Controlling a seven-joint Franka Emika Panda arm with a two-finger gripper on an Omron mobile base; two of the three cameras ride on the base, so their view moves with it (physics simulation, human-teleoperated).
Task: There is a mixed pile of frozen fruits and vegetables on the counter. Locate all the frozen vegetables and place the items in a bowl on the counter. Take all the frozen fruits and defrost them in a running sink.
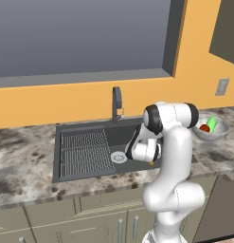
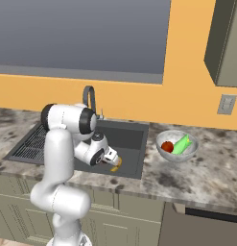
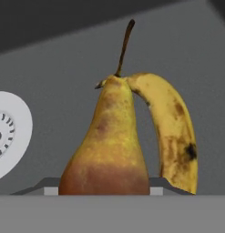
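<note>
Hand view is basically all fruit: a pear (image 3: 107, 145) standing stem-up right in front of the camera, with a spotty banana (image 3: 173, 132) curving down its right side, tip touching the pear near the stem. Behind them is the dark grey floor of the sink (image 3: 59, 68), and the white drain (image 3: 7, 134) peeks in at the left edge. The pear sits right between the finger tips, which show on either side of it, but I can't tell whether they actually have a grip on it.

From the left base view, the arm is folded forward with the gripper (image 1: 151, 161) down inside the sink basin (image 1: 90, 137), near its front right corner, and a bit of yellow shows at the hand. The drain (image 1: 118, 157) sits just left of it, a ribbed rack (image 1: 85, 152) fills the left half of the basin, and the faucet (image 1: 117, 102) stands at the back edge.

Right base view shows the same thing from the other side: the gripper (image 2: 112, 161) low over the front edge of the sink (image 2: 132, 139) with something yellow-orange (image 2: 117, 165) at its tip. The bowl (image 2: 176, 146) is on the counter (image 2: 211, 168) just right of the sink, holding a red item (image 2: 167, 146) and a green one (image 2: 182, 143).
</note>
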